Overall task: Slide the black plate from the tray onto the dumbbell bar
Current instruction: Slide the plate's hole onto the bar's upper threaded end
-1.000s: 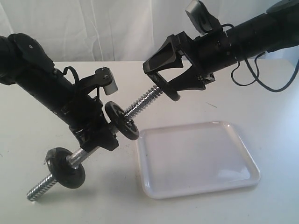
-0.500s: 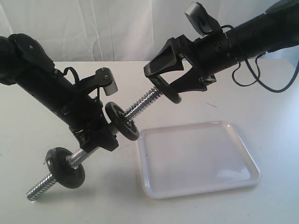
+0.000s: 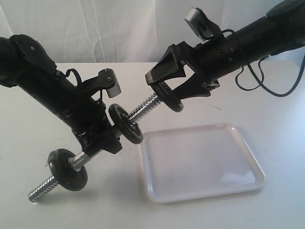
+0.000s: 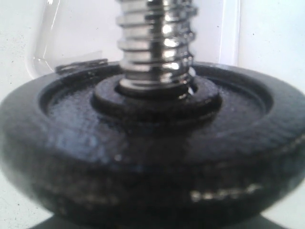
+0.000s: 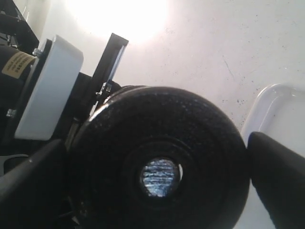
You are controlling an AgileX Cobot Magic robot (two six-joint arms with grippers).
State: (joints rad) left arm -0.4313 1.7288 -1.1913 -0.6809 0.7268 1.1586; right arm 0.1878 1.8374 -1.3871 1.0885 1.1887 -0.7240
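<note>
- Between the fingers (image 5: 279, 176) of my right pincer (image 3: 167, 88) sits the black plate (image 5: 159, 171), clamped across its thick rim, one finger on each side, well clear of the tray (image 3: 200, 162).
- Through its centre hole I see the coarse threaded tip of the dumbbell bar (image 3: 143, 109). The plate is at the bar's upper end, but I cannot tell how far the thread has entered.
- I judge the plate to be heavy for its size and fully rigid. Its matte, grainy rim gives my pads decent friction, so the rim grip is right, and it leaves the hole free.
- The hole looks only slightly wider than the rod, and I expect the thread ridges to snag if the plate tilts, so its face must stay square to the bar.
- Further down, my left pincer (image 3: 102, 138) is clamped on the bar's middle, holding it slanted in the air.
- A second black disc (image 3: 125, 124) sits on the bar just beside that pincer, and a third disc (image 3: 66, 171) sits near the lower end.
- Below, the white tray lies flat on the counter (image 3: 286, 143).
</note>
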